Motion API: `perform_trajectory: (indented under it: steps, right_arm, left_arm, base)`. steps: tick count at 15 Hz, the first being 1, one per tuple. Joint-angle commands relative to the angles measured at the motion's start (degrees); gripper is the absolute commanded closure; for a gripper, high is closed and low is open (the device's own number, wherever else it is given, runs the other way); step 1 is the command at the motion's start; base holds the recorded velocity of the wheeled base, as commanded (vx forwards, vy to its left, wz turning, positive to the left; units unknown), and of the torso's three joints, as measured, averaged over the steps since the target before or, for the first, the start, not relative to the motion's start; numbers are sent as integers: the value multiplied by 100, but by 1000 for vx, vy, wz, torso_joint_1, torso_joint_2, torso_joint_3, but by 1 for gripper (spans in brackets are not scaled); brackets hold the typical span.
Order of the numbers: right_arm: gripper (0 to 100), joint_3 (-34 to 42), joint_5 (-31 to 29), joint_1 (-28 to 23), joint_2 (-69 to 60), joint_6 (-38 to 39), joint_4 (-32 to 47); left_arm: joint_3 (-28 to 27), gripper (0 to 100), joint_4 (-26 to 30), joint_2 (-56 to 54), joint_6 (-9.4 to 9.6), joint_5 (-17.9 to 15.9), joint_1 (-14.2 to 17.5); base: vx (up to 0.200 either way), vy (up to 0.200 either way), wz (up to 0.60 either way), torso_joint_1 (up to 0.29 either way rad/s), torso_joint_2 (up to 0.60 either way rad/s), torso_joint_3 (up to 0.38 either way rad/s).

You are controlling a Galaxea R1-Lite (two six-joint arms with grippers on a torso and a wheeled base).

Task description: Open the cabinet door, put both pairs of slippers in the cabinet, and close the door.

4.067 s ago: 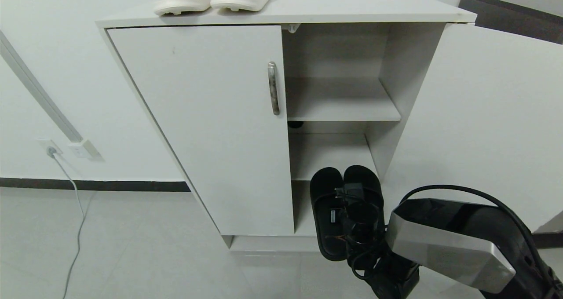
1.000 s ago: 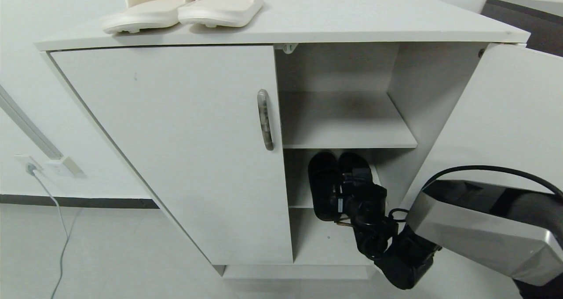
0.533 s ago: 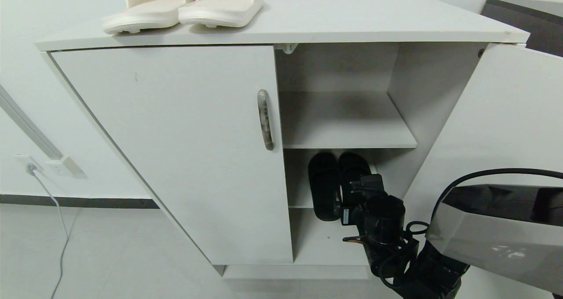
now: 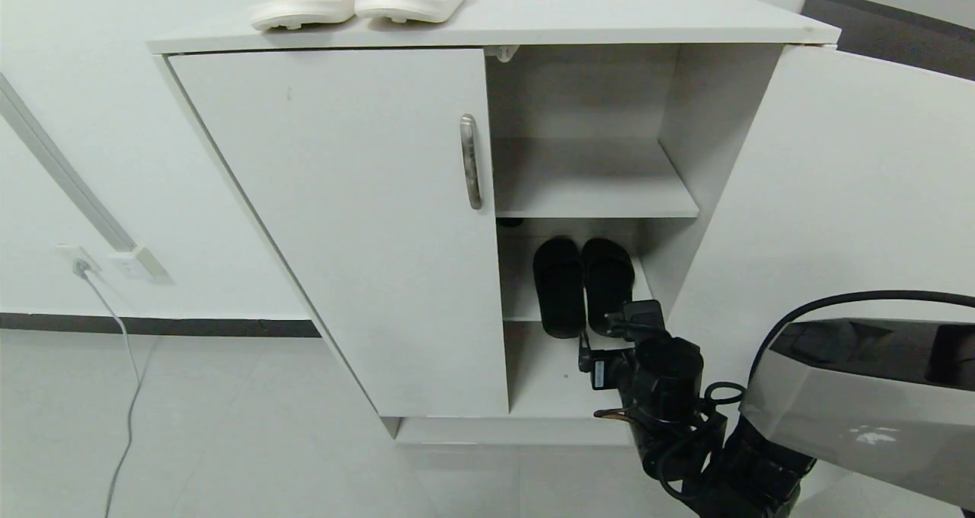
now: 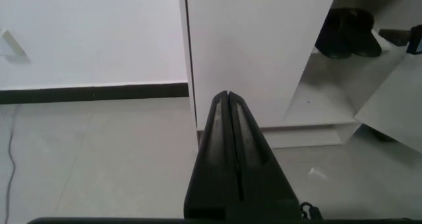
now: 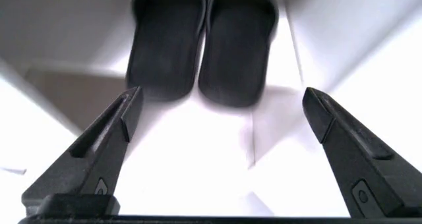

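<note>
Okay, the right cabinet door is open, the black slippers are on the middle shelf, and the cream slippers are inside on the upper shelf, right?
Not quite. The cream slippers are not inside; they sit on the cabinet top, as the head view shows. The rest holds: the right door is open and the black slippers are on the middle shelf.

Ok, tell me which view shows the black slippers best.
Right wrist view: the black slippers sit close up, side by side, beyond the open right end effector. The head view shows them smaller on the middle shelf. The left wrist view shows them small and far off.
</note>
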Motion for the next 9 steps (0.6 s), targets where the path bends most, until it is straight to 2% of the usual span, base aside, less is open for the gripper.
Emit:
perform_trajectory:
  steps: [1,9]
  right_arm:
    - [0,-27,8,-4,-4,-11,-4]
    - [0,-62,8,-66,-180,-222,-4]
  left_arm:
    - [1,100,0,7,-5,-1,0]
    - [1,100,0,7,-14,-19,0]
  base:
    - [0,0,0,0,0,0]
    - [0,0,0,0,0,15]
